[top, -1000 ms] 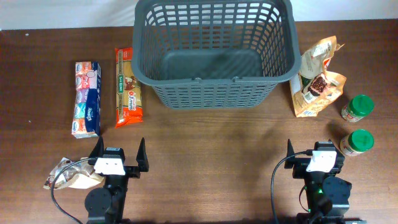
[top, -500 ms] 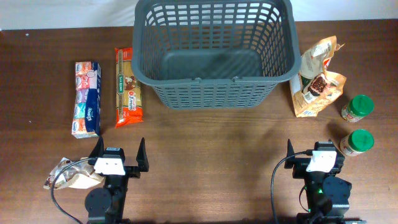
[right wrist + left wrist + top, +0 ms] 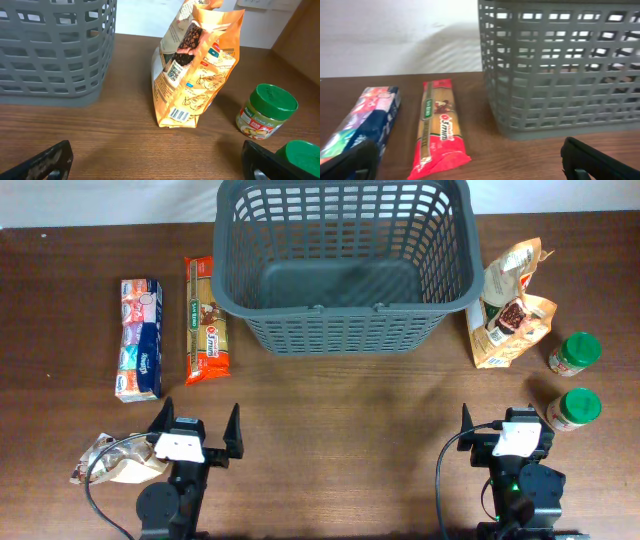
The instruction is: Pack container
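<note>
The container (image 3: pixel 340 330) is a large dark grey lattice basket standing at the back middle of the table, with nothing visible inside it. Its wall fills the right of the left wrist view (image 3: pixel 560 75) and the left of the right wrist view (image 3: pixel 50 50). My left gripper (image 3: pixel 196 420) stands open near the front left, facing a red and gold pasta packet (image 3: pixel 440 130). On the front right my right gripper (image 3: pixel 505 420) is open too, pointing towards the orange snack bags (image 3: pixel 195 70). Neither gripper (image 3: pixel 470 162) (image 3: pixel 157 160) has anything between its fingers.
A tissue pack (image 3: pixel 140 338) lies left of the pasta packet (image 3: pixel 205 320). A crumpled bag (image 3: pixel 115 460) sits beside my left arm. Two green-lidded jars (image 3: pixel 574 353) (image 3: pixel 573 409) stand right of the snack bags (image 3: pixel 510 320), the nearer one close to my right gripper.
My left gripper has shifted slightly to the right. The right arm and all the objects stay where they were.
</note>
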